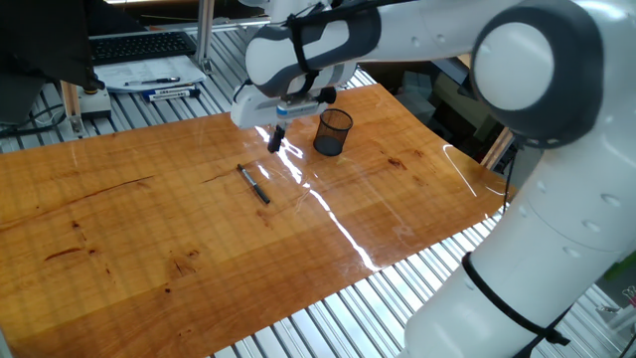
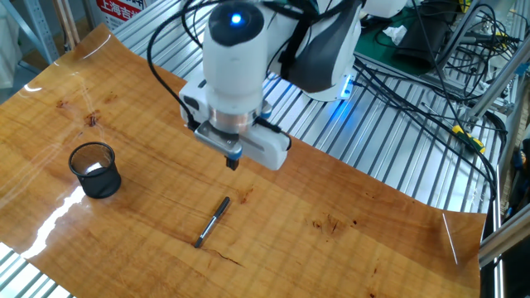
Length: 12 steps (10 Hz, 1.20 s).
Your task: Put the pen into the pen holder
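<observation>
The thin black pen (image 1: 254,185) lies flat on the wooden tabletop; in the other fixed view it lies slanted (image 2: 213,221) near the front. The black wire-mesh pen holder (image 1: 334,131) stands upright and empty to the right of the pen; it also shows at the left (image 2: 95,170). My gripper (image 1: 275,141) hangs above the table between pen and holder, fingers together and pointing down, holding nothing. In the other fixed view it (image 2: 233,161) hovers above and just behind the pen.
White-and-blue markers (image 1: 169,92) and papers lie on the metal bench beyond the wooden top. Cables (image 2: 431,91) run across the slatted bench behind the robot base. The wooden sheet's corner (image 1: 487,184) curls up at the right.
</observation>
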Tool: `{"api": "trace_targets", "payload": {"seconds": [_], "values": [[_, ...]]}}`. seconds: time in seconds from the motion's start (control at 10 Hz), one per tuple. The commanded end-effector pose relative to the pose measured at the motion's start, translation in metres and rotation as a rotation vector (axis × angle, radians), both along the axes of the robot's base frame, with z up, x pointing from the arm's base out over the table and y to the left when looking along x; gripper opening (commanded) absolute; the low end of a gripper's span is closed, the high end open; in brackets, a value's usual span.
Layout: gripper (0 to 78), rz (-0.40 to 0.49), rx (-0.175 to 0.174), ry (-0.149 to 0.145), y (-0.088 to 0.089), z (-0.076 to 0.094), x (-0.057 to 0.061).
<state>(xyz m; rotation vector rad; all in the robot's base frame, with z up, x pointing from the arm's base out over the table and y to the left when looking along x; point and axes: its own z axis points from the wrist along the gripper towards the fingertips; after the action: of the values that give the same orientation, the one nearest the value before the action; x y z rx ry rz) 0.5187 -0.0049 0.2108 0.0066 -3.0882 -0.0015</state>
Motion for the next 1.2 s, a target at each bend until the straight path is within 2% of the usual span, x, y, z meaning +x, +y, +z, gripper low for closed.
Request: {"api": "trace_targets", "payload": {"seconds": [0.1,0.2,0.3,0.4,0.5,0.8,1.1,1.2], "values": [[0.0,-0.025,-0.007,0.009,0.003,-0.029,0.002],[0.0,-0.021,-0.009,0.018,0.004,-0.038,0.001],[0.0,-0.022,-0.011,0.018,0.004,-0.04,0.001],[0.0,-0.035,-0.025,0.02,0.004,-0.047,0.0],[0.0,-0.033,-0.034,0.022,0.003,-0.047,0.0],[0.0,-0.027,-0.029,0.025,0.003,-0.047,0.0],[0.0,0.001,0.014,0.018,0.003,-0.048,0.0],[0.0,0.007,0.028,0.007,0.003,-0.047,0.0]]}}
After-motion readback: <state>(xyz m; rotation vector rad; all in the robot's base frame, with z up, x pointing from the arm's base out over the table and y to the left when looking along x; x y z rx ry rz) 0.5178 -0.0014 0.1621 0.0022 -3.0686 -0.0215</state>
